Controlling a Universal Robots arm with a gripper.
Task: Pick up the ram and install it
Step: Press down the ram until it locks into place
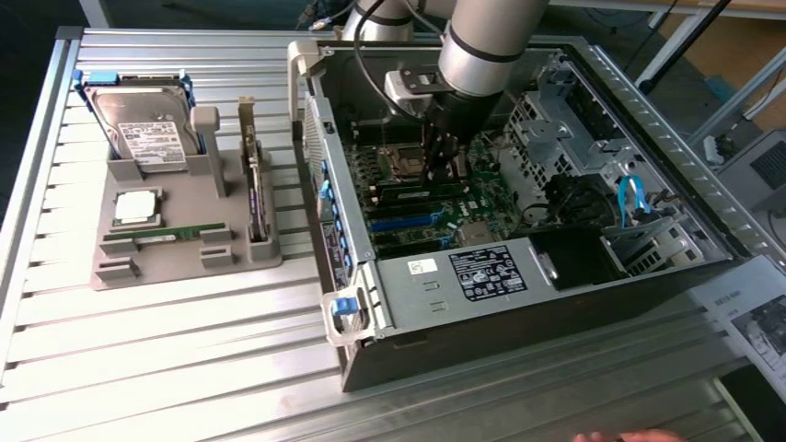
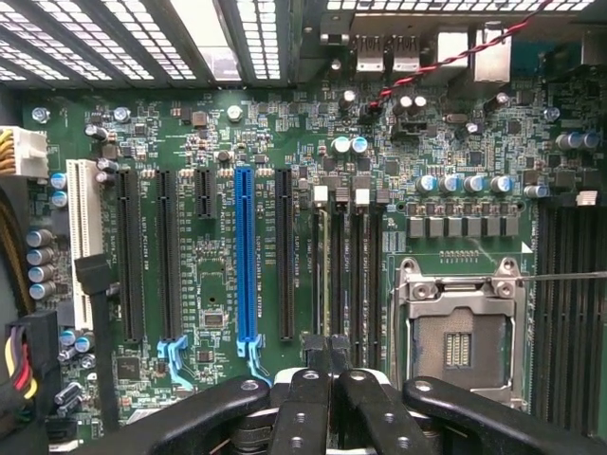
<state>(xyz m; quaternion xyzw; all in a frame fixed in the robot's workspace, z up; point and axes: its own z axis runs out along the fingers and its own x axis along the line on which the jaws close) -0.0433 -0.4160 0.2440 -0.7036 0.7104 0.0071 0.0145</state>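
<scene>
Green ram [image 1: 164, 236], thin long stick, lies in grey holder [image 1: 184, 262] on tabletop; pincer [image 2: 327, 353] closed, empty, over motherboard [image 2: 218, 284].

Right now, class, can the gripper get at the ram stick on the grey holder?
Probably not directly: the gripper is shut, down inside the computer case over the motherboard, and the case's side wall stands between it and the ram stick.

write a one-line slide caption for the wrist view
Shut gripper over the motherboard's memory slots, beside the empty processor socket.
</scene>
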